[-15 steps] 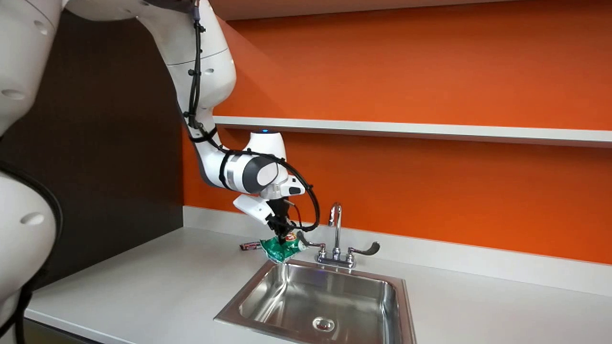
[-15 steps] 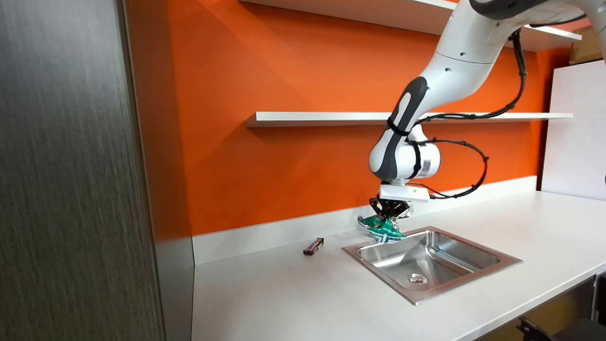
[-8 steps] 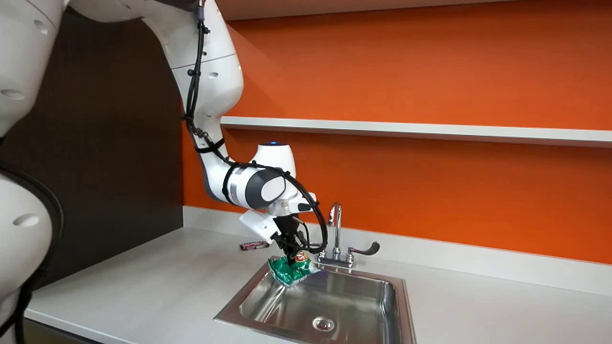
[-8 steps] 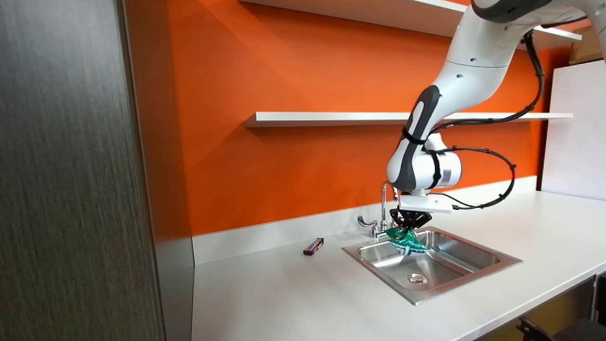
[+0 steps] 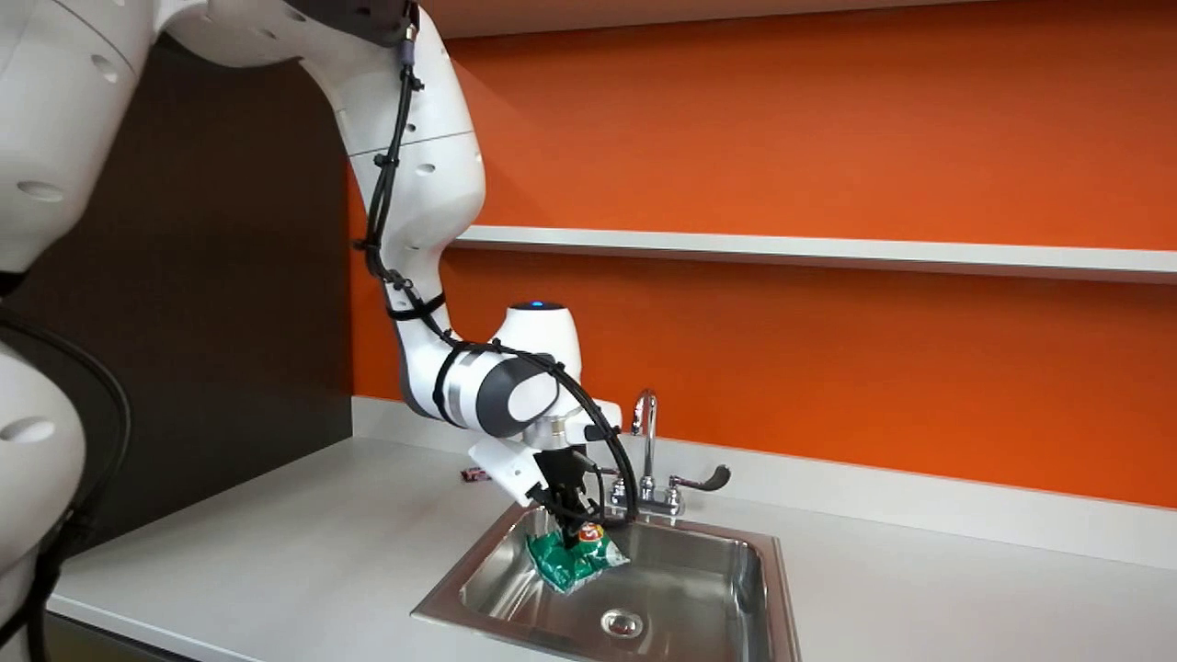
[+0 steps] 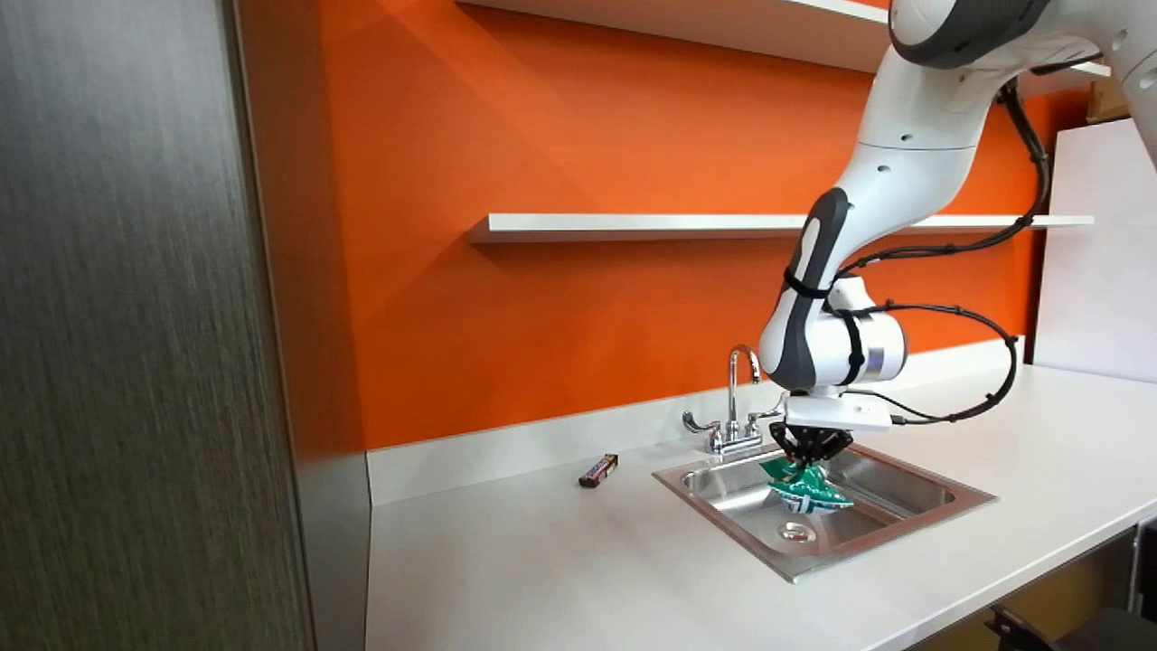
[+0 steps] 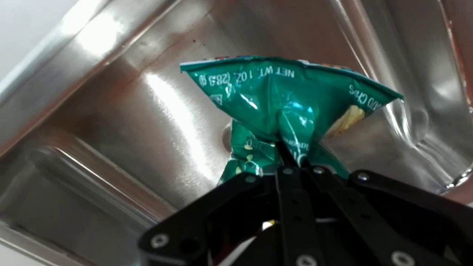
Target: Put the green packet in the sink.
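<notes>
The green packet (image 5: pixel 557 563) is a crinkly chip bag pinched in the middle by my gripper (image 5: pixel 570 539). It hangs inside the outline of the steel sink (image 5: pixel 780 598) in both exterior views, with the packet (image 6: pixel 811 495), gripper (image 6: pixel 803 463) and sink rim (image 6: pixel 895 530) all showing. In the wrist view the packet (image 7: pixel 258 96) fans out on both sides of the closed fingers (image 7: pixel 290 155), with the bare sink floor (image 7: pixel 177 122) behind it. The gripper is shut on the packet. I cannot tell whether the packet touches the basin. The packet partly covers the drain in the wrist view.
A chrome faucet (image 5: pixel 648 450) with two handles stands at the sink's back edge, close to the gripper; it also shows here (image 6: pixel 734 407). A small dark wrapped bar (image 6: pixel 598 470) lies on the counter (image 6: pixel 506 561). A white shelf (image 5: pixel 809 250) runs along the orange wall.
The gripper has carried the packet from the sink's back corner, near the faucet, forward and down over the basin. It stays shut on the packet. The dark bar has not moved.
</notes>
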You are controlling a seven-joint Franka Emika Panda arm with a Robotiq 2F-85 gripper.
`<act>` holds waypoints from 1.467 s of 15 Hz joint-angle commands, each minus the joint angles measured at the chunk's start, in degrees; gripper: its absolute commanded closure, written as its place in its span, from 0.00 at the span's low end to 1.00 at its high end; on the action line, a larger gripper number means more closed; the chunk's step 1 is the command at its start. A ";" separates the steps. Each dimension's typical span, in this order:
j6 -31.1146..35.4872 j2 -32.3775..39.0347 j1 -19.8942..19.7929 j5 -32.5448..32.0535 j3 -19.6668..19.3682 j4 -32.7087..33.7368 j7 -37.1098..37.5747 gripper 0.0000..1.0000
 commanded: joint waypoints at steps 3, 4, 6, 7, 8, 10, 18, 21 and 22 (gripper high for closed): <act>4.22 4.80 -4.09 2.20 3.43 0.44 -1.59 1.00; 5.08 5.86 -4.81 2.37 4.15 0.66 -1.72 1.00; 6.77 7.97 -6.35 2.53 5.66 1.22 -1.92 1.00; 7.69 9.08 -6.99 2.42 6.25 1.53 -1.92 1.00; 8.34 9.96 -7.62 2.31 6.78 1.78 -1.85 1.00; 9.62 11.68 -8.63 2.03 7.55 2.22 -1.74 1.00; 11.17 14.77 -9.32 1.66 7.57 3.65 -1.32 1.00; 11.26 14.90 -8.81 1.68 7.09 3.71 -1.19 0.68; 11.28 14.66 -8.80 1.71 7.13 3.52 -1.17 0.59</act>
